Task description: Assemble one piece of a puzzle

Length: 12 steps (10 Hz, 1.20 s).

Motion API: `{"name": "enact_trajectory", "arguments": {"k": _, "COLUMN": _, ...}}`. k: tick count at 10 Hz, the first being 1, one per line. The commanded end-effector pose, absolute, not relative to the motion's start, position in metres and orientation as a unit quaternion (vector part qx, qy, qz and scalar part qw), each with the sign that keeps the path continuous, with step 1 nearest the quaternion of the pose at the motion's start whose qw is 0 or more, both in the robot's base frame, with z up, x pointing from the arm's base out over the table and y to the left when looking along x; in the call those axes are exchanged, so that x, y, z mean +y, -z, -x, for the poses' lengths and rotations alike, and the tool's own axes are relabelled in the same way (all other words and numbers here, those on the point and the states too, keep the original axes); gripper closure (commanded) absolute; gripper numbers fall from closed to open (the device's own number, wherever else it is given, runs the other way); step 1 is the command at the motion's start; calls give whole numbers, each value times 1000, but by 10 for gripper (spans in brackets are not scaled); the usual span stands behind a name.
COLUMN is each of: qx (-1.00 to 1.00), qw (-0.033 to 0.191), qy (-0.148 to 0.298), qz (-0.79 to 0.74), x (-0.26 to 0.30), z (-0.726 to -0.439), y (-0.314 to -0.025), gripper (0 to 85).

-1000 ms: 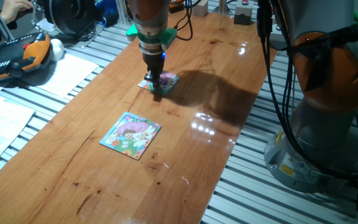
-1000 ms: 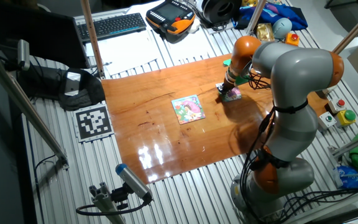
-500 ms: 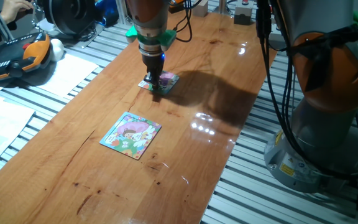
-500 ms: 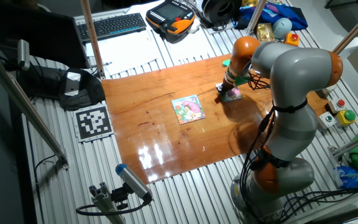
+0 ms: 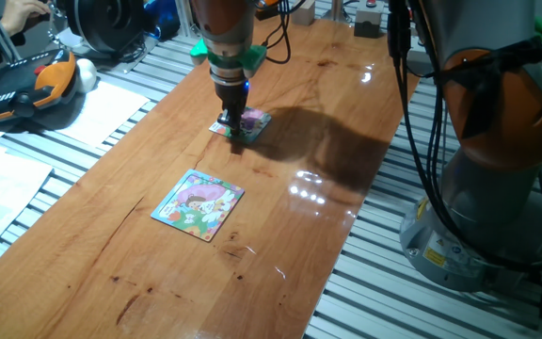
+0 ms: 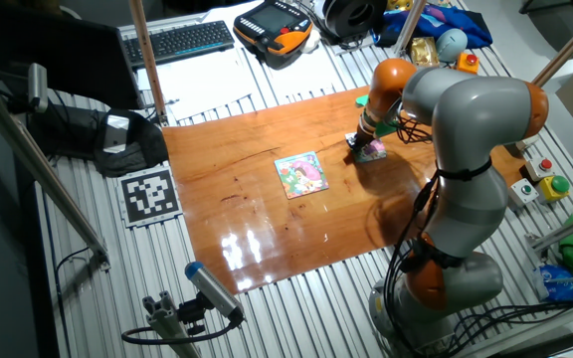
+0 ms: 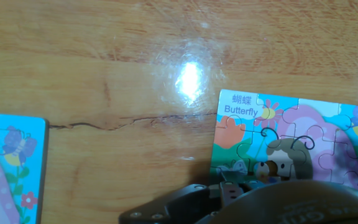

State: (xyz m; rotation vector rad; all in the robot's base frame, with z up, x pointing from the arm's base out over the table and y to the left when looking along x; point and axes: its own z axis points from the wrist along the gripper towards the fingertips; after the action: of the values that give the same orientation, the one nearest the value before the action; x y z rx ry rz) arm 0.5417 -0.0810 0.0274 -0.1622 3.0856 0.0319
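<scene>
The robot's hand (image 5: 234,133) presses down at the near edge of the small "Butterfly" puzzle (image 7: 303,143) on the wooden desk (image 5: 327,113); the larger blue-bordered puzzle (image 5: 199,204) lies well apart from it. The piece cannot be picked out, presumably under the fingertips, and the hand is closed. A slightly misaligned push could shove the loose puzzle aside or leave a knob riding up.

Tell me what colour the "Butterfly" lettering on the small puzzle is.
Blue, on a whitish corner of the puzzle; the hand view shows it best.
</scene>
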Motion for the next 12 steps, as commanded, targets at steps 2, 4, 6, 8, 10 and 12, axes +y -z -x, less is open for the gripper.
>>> {"name": "enact_trajectory", "arguments": {"k": 2, "qx": 998, "qw": 26, "qy": -7, "qz": 55, "x": -81, "z": -542, "y": -28, "gripper": 850}}
{"name": "enact_trajectory", "arguments": {"k": 4, "qx": 998, "qw": 27, "qy": -2, "qz": 57, "x": -82, "z": -542, "y": -28, "gripper": 850}}
{"name": "enact_trajectory", "arguments": {"k": 6, "qx": 998, "qw": 27, "qy": -2, "qz": 58, "x": -82, "z": -542, "y": -28, "gripper": 850}}
{"name": "enact_trajectory", "arguments": {"k": 8, "qx": 998, "qw": 27, "qy": -3, "qz": 58, "x": -82, "z": -542, "y": -28, "gripper": 850}}
{"name": "enact_trajectory", "arguments": {"k": 10, "qx": 998, "qw": 27, "qy": -7, "qz": 56, "x": -81, "z": -541, "y": -27, "gripper": 850}}
{"name": "enact_trajectory", "arguments": {"k": 12, "qx": 998, "qw": 29, "qy": -5, "qz": 56, "x": -81, "z": -541, "y": -26, "gripper": 850}}
